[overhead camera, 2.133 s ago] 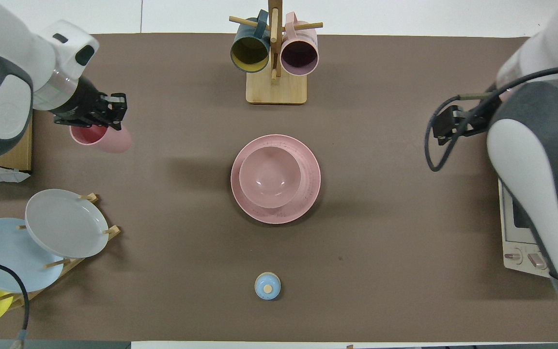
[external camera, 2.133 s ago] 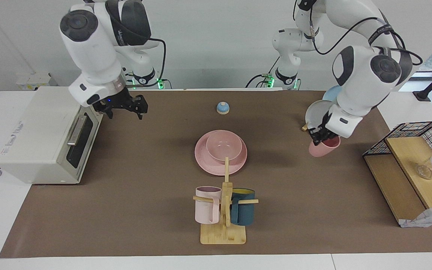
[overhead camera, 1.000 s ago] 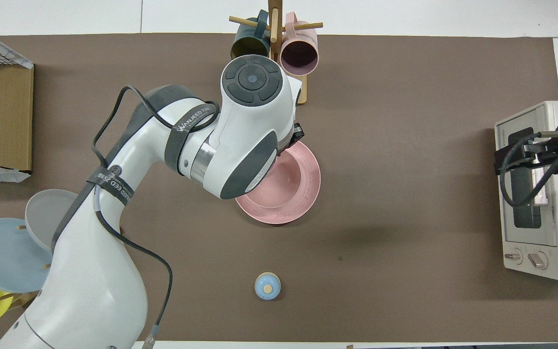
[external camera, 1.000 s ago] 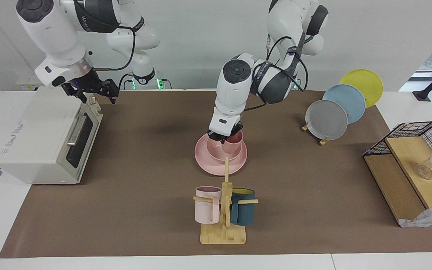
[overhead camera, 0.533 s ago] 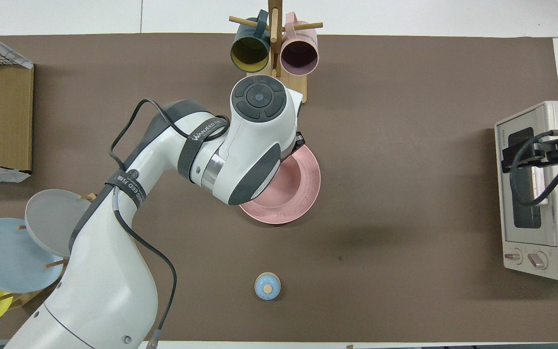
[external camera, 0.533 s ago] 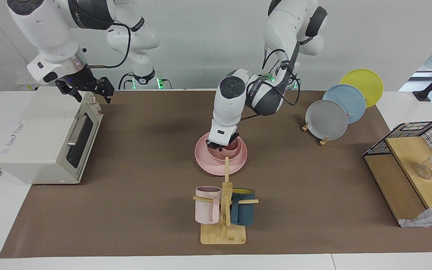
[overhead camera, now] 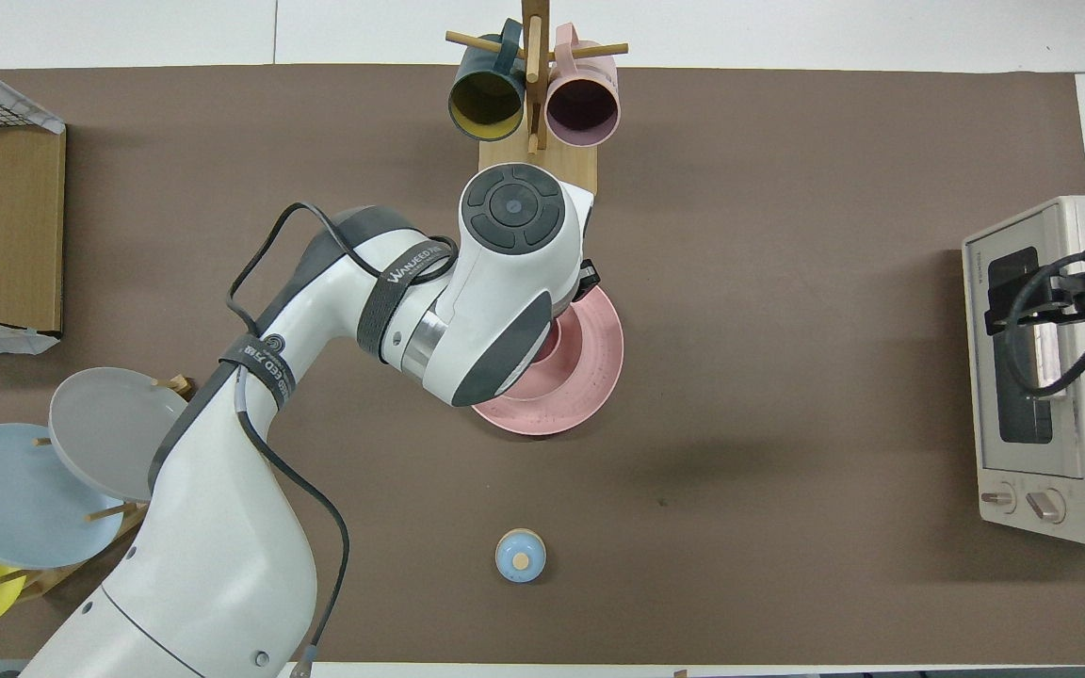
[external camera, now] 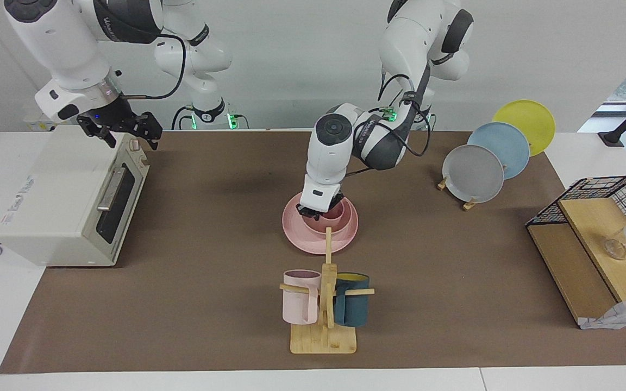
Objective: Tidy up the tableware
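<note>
The pink plate (external camera: 298, 233) lies mid-table with the pink bowl (external camera: 341, 224) on it. My left gripper (external camera: 319, 210) reaches down into the bowl and is opening to let go of the pink cup (external camera: 336, 213), which stands upright inside the bowl. In the overhead view the left arm covers the cup and most of the bowl, and only part of the plate (overhead camera: 599, 377) shows. My right gripper (external camera: 123, 129) waits in the air over the toaster oven (external camera: 68, 195) at the right arm's end of the table.
A wooden stand (external camera: 324, 336) with a pale pink and a teal mug is farther from the robots than the plate. A rack of grey, blue and yellow plates (external camera: 473, 174) and a wire shelf (external camera: 590, 244) are at the left arm's end. A small blue bell (overhead camera: 520, 556) is nearer the robots.
My left gripper carried the pink cup from the left arm's end of the table to the bowl and lowered it in. My right gripper drew back from over the table to over the oven.
</note>
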